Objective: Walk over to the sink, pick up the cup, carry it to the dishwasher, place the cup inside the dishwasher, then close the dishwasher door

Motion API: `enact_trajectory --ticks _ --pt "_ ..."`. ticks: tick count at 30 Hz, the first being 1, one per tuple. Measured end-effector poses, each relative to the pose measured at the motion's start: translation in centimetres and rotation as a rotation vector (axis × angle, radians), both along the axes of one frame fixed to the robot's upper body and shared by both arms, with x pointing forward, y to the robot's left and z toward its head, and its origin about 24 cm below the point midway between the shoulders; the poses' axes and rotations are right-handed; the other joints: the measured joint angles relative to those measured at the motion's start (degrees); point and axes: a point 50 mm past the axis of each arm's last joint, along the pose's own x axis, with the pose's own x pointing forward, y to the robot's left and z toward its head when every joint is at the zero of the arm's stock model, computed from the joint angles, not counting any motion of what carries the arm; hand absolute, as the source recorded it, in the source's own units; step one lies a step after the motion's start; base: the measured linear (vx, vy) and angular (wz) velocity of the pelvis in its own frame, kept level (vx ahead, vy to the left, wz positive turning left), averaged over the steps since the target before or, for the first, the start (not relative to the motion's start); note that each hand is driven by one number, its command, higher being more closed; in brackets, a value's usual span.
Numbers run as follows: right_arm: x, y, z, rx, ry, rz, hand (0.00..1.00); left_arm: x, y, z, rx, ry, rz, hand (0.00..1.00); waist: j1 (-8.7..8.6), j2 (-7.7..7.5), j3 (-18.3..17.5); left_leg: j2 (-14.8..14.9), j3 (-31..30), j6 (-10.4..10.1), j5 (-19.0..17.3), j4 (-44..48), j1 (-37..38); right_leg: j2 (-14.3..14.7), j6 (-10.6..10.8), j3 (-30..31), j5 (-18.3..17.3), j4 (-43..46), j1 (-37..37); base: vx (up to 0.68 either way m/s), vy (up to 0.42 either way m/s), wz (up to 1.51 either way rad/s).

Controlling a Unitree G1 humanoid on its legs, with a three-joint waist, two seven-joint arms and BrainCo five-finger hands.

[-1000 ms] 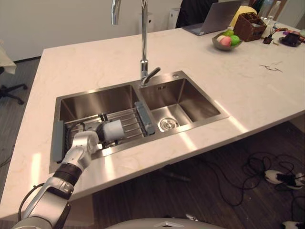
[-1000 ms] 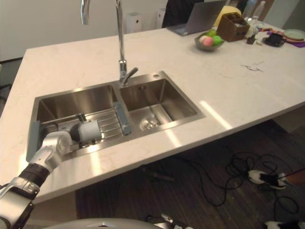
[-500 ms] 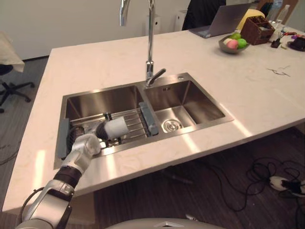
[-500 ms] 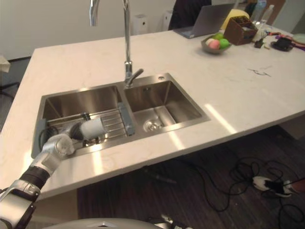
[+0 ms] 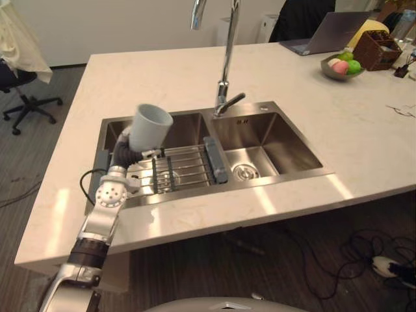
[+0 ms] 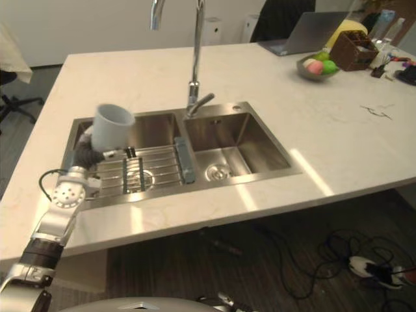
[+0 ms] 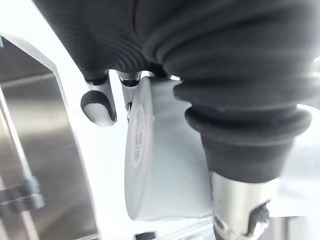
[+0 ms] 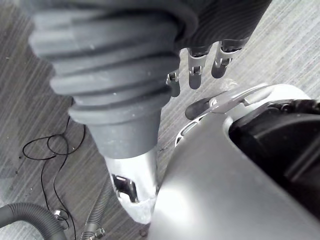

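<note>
The white cup (image 5: pixel 151 125) is in the air above the left basin of the sink (image 5: pixel 273 140), tilted with its mouth facing up and away from the robot. The left hand (image 5: pixel 121 156) grips it from below and behind. In the left wrist view the fingers (image 7: pixel 97 105) curl round one side of the cup and the thumb presses the other side, with the cup's flat base turned toward the camera.

Under the cup a wire rack (image 5: pixel 185 170) lies across the left basin, its grey end piece against the divider between the two basins. The right basin shows a round drain. A tall curved tap (image 5: pixel 225 65) stands behind the divider. The sink is set in a pale stone counter (image 5: pixel 162 78). At the counter's far right are a bowl of fruit (image 5: pixel 342 66), a laptop (image 5: pixel 331 32) and a brown basket (image 5: pixel 380 49).

The right hand (image 8: pixel 195 65) hangs low over the striped floor, fingers loose and straight, holding nothing.
</note>
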Motion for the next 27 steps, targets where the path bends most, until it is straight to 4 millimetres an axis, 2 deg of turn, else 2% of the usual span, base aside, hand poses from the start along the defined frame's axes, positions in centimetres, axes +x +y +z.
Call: enact_trajectory --ticks 2,3,5,8,10,12,14,15,17,18,19,20,21,22,23,24,25,27 --pt "-0.2 -0.1 0.0 -0.050 -0.009 -0.030 0.00 -2.6 0.5 1.2 -0.162 -0.144 0.042 1.00 0.99 -0.22 -0.2 0.0 -1.0 0.0 -0.3 1.3 -2.1 -0.4 0.1 -0.3 -0.5 0.0 -0.6 -0.06 -0.025 0.21" --pt "-0.2 -0.1 0.0 -0.063 -0.012 -0.041 0.00 -3.2 0.6 1.5 -0.188 -0.181 0.060 1.00 1.49 -0.29 -0.3 0.1 -1.3 0.0 -0.9 2.4 -3.0 -0.4 0.1 -0.3 -0.6 0.1 -0.9 -0.03 -0.018 0.20" --pt "-0.2 -0.4 0.0 -0.102 -0.021 -0.046 0.00 -5.6 1.7 2.4 -0.231 -0.286 0.139 1.00 3.09 -0.08 -0.2 0.9 -3.1 0.0 -3.9 9.5 -7.1 -0.4 -0.1 -0.6 -1.5 1.8 -1.9 0.01 -0.030 0.31" --pt "0.3 -0.7 0.2 -0.156 -0.045 0.019 0.00 -8.2 3.8 2.1 -0.225 -0.313 0.255 1.00 4.71 0.29 -0.1 1.7 -7.2 -0.4 -6.5 17.5 -11.5 0.2 -0.4 -2.1 -2.9 3.8 -2.1 -0.01 -0.024 0.40" --pt "0.9 -1.0 0.5 -0.196 -0.073 0.031 0.00 -9.7 4.7 1.8 -0.215 -0.309 0.316 1.00 5.85 0.67 0.1 2.0 -10.0 -0.6 -6.9 19.4 -13.2 0.2 -0.5 -3.5 -3.3 4.3 -2.1 -0.06 -0.001 0.54" --pt "0.7 -1.4 0.7 -0.241 -0.097 0.043 0.00 -11.0 5.5 1.4 -0.209 -0.300 0.374 1.00 6.91 1.54 0.7 1.9 -11.5 -0.4 -6.8 19.1 -14.3 0.2 -0.7 -5.3 -3.7 4.8 -2.4 -0.10 0.007 0.62" --pt "0.2 -2.3 1.1 -0.332 -0.195 0.046 0.00 -12.5 6.1 0.7 -0.222 -0.293 0.437 1.00 8.59 2.41 1.2 0.9 -13.5 -0.9 -5.5 17.7 -15.2 -0.7 -0.8 -8.5 -4.4 5.4 -2.4 -0.12 0.010 0.76" --pt "0.5 -2.2 1.3 -0.360 -0.237 0.060 0.00 -12.9 6.2 0.6 -0.222 -0.295 0.454 1.00 8.54 2.43 1.3 1.3 -12.2 -1.0 -5.4 16.2 -15.5 -1.1 -0.7 -10.4 -4.4 5.5 -2.4 -0.09 -0.005 0.97" --pt "0.3 -2.2 1.5 -0.394 -0.263 0.063 0.00 -13.3 6.2 0.5 -0.226 -0.302 0.475 1.00 8.59 2.29 1.3 3.2 -5.2 -1.3 -5.6 13.7 -15.7 -1.8 -0.6 -14.6 -4.1 5.5 -2.6 -0.05 -0.024 1.01" --pt "-0.2 -2.2 1.4 -0.408 -0.250 0.063 0.00 -13.3 6.1 0.6 -0.233 -0.314 0.473 1.00 8.38 0.37 1.5 5.5 3.4 0.9 -5.9 17.1 -16.6 -3.2 -1.2 -18.1 -4.1 4.1 -2.7 -0.05 0.030 1.17" --pt "0.0 -2.4 1.5 -0.422 -0.247 0.051 0.00 -12.9 5.6 0.5 -0.260 -0.325 0.450 1.00 8.36 3.06 1.9 10.7 10.7 6.2 -5.6 28.0 -18.9 -3.9 -1.1 -21.4 -4.5 7.4 -3.4 -0.06 0.068 1.47" --pt "0.7 -4.1 2.2 -0.480 -0.267 0.052 0.00 -12.3 4.7 0.2 -0.297 -0.324 0.397 1.00 8.98 7.56 4.1 14.7 16.6 7.2 -2.9 36.4 -22.7 -5.0 -1.8 -25.8 -9.5 19.3 -7.3 -0.18 0.041 1.96" --pt "0.4 -4.2 2.1 -0.478 -0.254 0.021 0.00 -11.6 4.3 0.5 -0.317 -0.343 0.347 1.00 7.07 5.37 3.5 9.4 14.9 4.8 1.5 26.9 -23.4 -5.0 -3.8 -25.5 -12.7 18.9 -11.2 -0.21 -0.001 2.20" --pt "0.2 -3.9 1.9 -0.467 -0.245 -0.004 0.00 -11.5 4.4 1.2 -0.316 -0.379 0.329 1.00 6.05 3.23 2.8 5.1 15.3 6.4 2.2 21.5 -20.9 -5.9 -6.2 -26.0 -11.3 14.1 -12.0 -0.22 -0.074 2.98" --pt "-0.5 -4.2 1.9 -0.470 -0.224 -0.043 0.00 -10.4 3.6 1.3 -0.360 -0.414 0.274 1.00 4.57 3.27 4.3 10.2 23.9 13.4 -4.4 35.7 -17.6 -7.5 -7.5 -30.7 -8.6 15.1 -10.2 -0.11 -0.120 2.40" --pt "-0.5 -4.7 2.1 -0.478 -0.221 -0.039 0.00 -10.2 3.3 1.0 -0.388 -0.415 0.249 1.00 4.83 3.55 4.4 13.8 28.3 10.4 -3.9 39.4 -12.6 -8.7 -7.9 -32.5 -9.7 16.9 -9.5 -0.07 -0.082 2.41" --pt "0.1 -5.4 2.5 -0.500 -0.237 -0.026 0.00 -10.0 2.9 0.0 -0.418 -0.376 0.224 1.00 4.11 4.05 4.0 17.7 31.8 7.0 -3.6 40.4 -6.8 -10.3 -7.6 -35.6 -10.2 18.3 -8.9 -0.06 -0.003 1.47" --pt "0.9 -6.3 3.0 -0.525 -0.255 -0.008 0.00 -9.2 1.7 -1.0 -0.467 -0.318 0.174 1.00 3.28 4.13 3.9 21.2 34.2 2.9 -2.0 37.0 -1.6 -13.0 -6.9 -40.0 -10.1 19.9 -8.5 -0.13 0.111 1.53"
